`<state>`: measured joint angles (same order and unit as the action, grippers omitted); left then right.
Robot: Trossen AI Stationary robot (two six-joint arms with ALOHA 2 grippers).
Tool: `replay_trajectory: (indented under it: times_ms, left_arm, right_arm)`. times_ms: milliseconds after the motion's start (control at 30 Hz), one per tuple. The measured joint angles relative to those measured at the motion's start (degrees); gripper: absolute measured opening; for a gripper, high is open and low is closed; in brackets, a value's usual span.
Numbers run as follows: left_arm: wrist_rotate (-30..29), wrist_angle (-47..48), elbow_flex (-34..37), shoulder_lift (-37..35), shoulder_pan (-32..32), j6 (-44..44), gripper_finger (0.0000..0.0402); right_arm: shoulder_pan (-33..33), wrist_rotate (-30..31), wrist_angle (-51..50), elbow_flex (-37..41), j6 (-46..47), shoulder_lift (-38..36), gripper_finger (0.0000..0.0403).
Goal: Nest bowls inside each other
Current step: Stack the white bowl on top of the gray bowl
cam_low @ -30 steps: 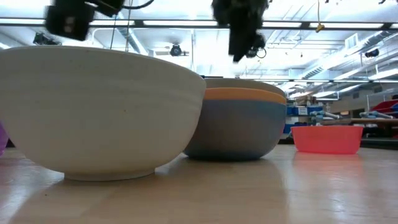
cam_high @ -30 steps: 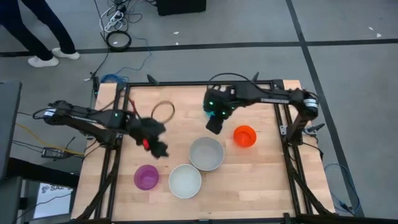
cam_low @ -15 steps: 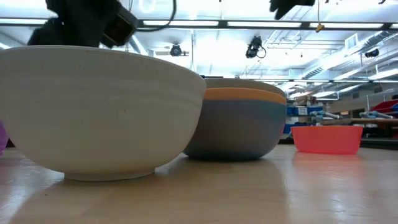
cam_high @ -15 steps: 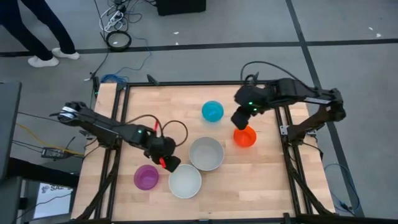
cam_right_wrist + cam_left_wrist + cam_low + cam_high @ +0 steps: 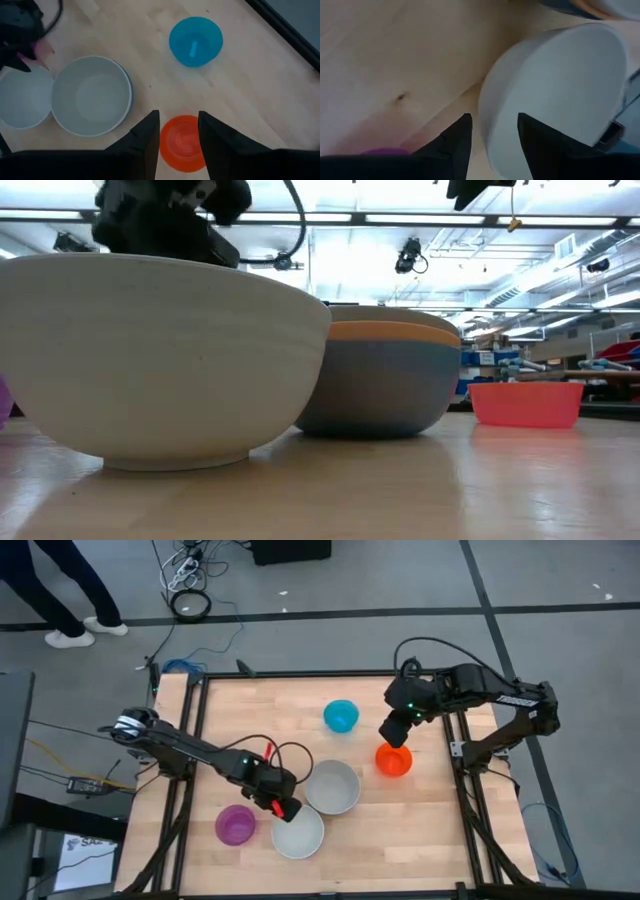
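My left gripper (image 5: 287, 808) (image 5: 492, 120) is open and low at the white bowl (image 5: 298, 832). One finger stands outside the bowl's far-left rim (image 5: 485, 107) and one over its inside; no touch shows. My right gripper (image 5: 392, 732) (image 5: 177, 117) hangs open, high over the small red-orange bowl (image 5: 182, 142) near the right edge. The grey bowl (image 5: 332, 787) sits nested in an orange one, and that in a blue one (image 5: 380, 395), at mid table. The teal bowl (image 5: 341, 717) stands at the far middle and the purple bowl (image 5: 235, 825) at the near left.
The white bowl and the grey stack stand almost rim to rim near the table's front. Bare wood lies at the far left and the near right. Black frame rails (image 5: 180, 790) run along both table sides. A person's legs (image 5: 60, 590) show on the floor beyond.
My left gripper has gone down and toward the table's near-right, from the open wood at the left to the white bowl's rim. My right gripper has risen and gone from over the teal bowl toward the right edge, stopping above the red-orange bowl. No bowl has moved.
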<state>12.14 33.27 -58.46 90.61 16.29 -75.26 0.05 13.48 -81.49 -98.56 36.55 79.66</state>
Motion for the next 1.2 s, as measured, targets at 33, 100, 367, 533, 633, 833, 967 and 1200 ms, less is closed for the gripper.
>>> replay_trajectory:
  times_ms: [33, 100, 367, 533, 633, 833, 967, 1200]
  left_arm:
    - [-0.50, -0.26, 0.00, 0.72, 0.00, 0.48, 0.0167]
    - [-0.15, -1.33, 0.00, 2.18, -0.17, 1.73, 0.0164]
    - [4.15, -4.58, -0.33, 1.79, -0.37, 4.51, 0.0015]
    - [2.73, -2.95, -4.90, -3.99, -0.57, 4.56, 0.0009]
    - [-1.47, 3.78, -10.28, -7.86, -0.67, 4.57, 0.0009]
    - [-12.55, 21.89, -17.55, -6.78, -8.22, 10.84, 0.0009]
    - [-11.96, 21.10, -17.55, -1.67, -14.41, 17.87, 0.0009]
    - [-3.32, 12.20, -17.57, 2.62, -22.18, 22.03, 0.0031]
  right_arm:
    - [0.00, 0.02, 0.17, 0.00, -0.17, 0.06, 0.0122]
    - [-0.07, 0.02, 0.22, 0.04, -0.80, 0.25, 0.0122]
    - [-0.87, 0.08, 0.75, 0.09, -2.57, 0.85, 0.0122]
    - [-1.07, 0.52, 0.92, 0.09, -2.77, 0.87, 0.0122]
    - [-1.31, 0.85, 1.06, 0.09, -2.75, 0.87, 0.0122]
    - [-1.58, 2.01, 3.64, 0.09, -2.66, 0.90, 0.0122]
    - [-2.12, 2.02, 4.90, 0.09, -2.03, 0.90, 0.0122]
    - [-2.40, 1.84, 4.98, 0.11, 1.49, 0.92, 0.0122]
